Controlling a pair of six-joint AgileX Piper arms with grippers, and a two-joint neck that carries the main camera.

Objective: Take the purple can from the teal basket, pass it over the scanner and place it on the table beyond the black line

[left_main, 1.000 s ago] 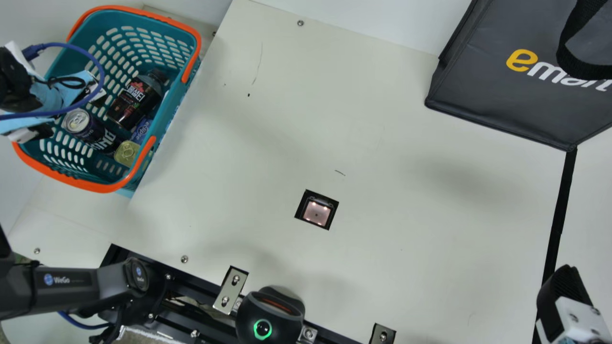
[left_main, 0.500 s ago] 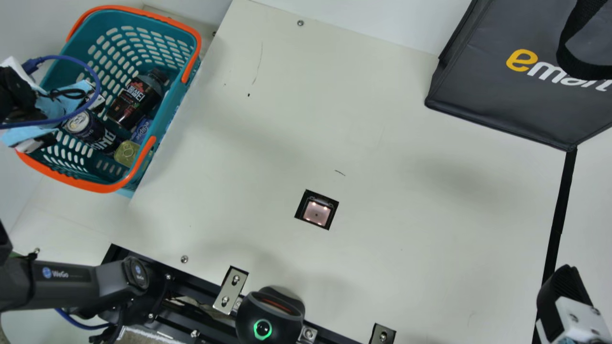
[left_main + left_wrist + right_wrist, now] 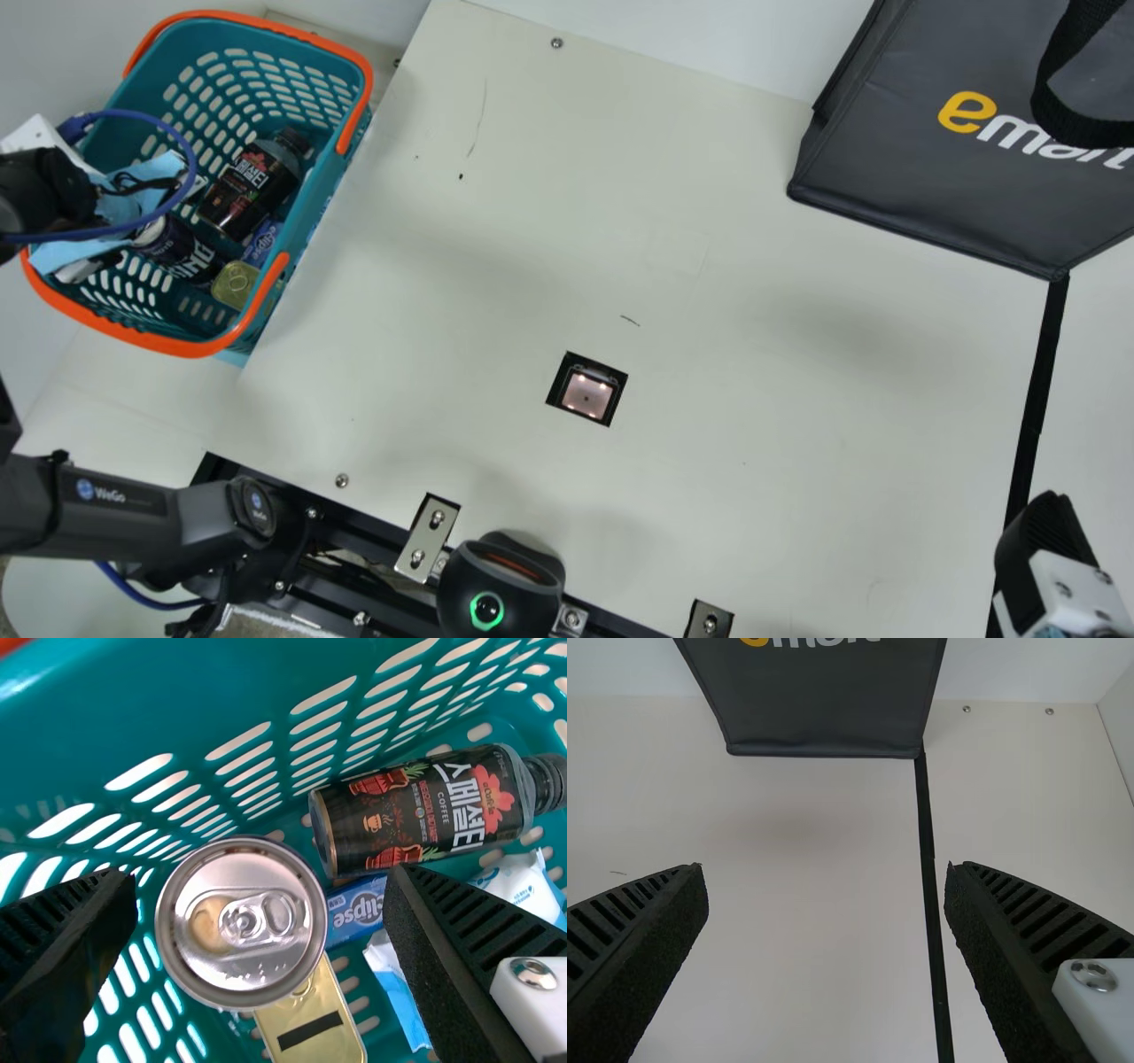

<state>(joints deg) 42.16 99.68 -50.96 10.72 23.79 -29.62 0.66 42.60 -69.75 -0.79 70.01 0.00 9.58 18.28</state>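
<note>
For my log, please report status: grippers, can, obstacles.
Left gripper open over can. Right gripper open over table. Can ungripped in basket; bottle, tin close by.

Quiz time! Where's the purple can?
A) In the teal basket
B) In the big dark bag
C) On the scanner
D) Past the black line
A: the can sits inside the teal basket, with the left gripper open over it.
</note>
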